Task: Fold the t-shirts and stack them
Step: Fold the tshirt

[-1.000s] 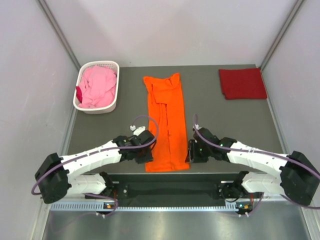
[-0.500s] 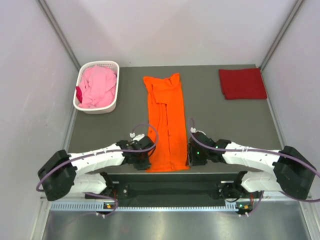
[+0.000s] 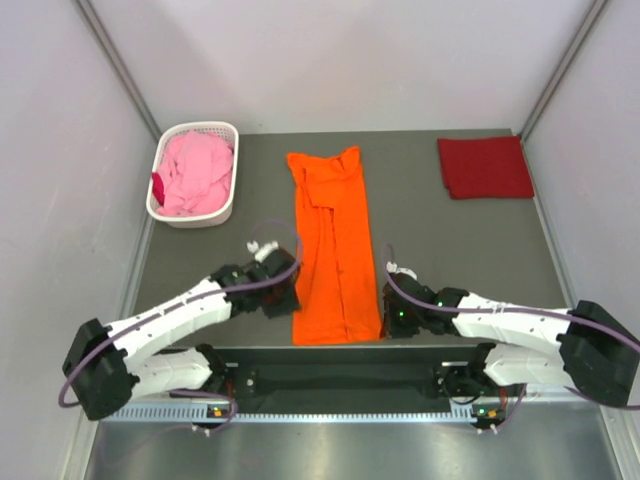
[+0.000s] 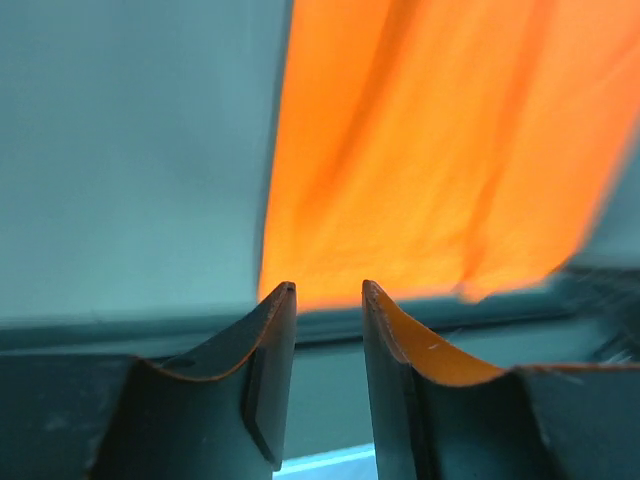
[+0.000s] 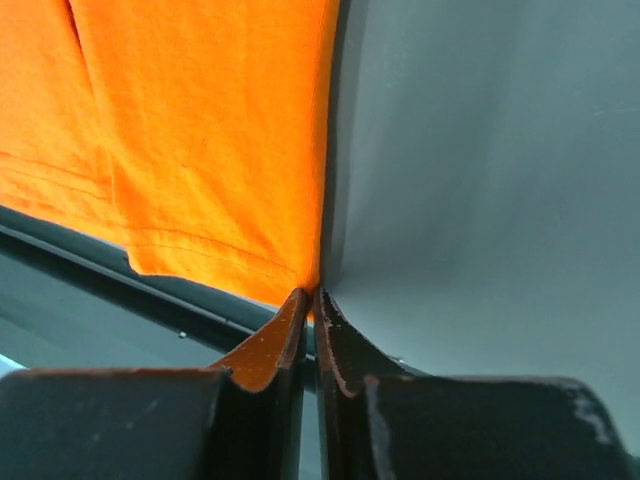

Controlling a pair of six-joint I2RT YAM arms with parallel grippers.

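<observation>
The bright orange t-shirt (image 3: 336, 250) lies flat in a long strip down the middle of the table. My left gripper (image 3: 287, 299) is open and empty, just off the shirt's near left corner (image 4: 300, 270); its gap shows in the left wrist view (image 4: 327, 292). My right gripper (image 3: 389, 319) is shut on the shirt's near right corner, seen in the right wrist view (image 5: 312, 296) with the orange cloth (image 5: 210, 140) pinched at the fingertips. The dark red t-shirt (image 3: 485, 167) lies folded at the back right. The pink t-shirt (image 3: 195, 172) is bunched in the basket.
A white lattice basket (image 3: 232, 205) stands at the back left of the grey table (image 3: 430, 240). The table's near edge and a black rail (image 3: 340, 378) run just in front of the shirt's hem. Walls close in on both sides.
My left gripper has pulled back from the shirt's near left corner and its arm has swung outward. My right gripper has shifted slightly toward the near edge, still at the right corner.
</observation>
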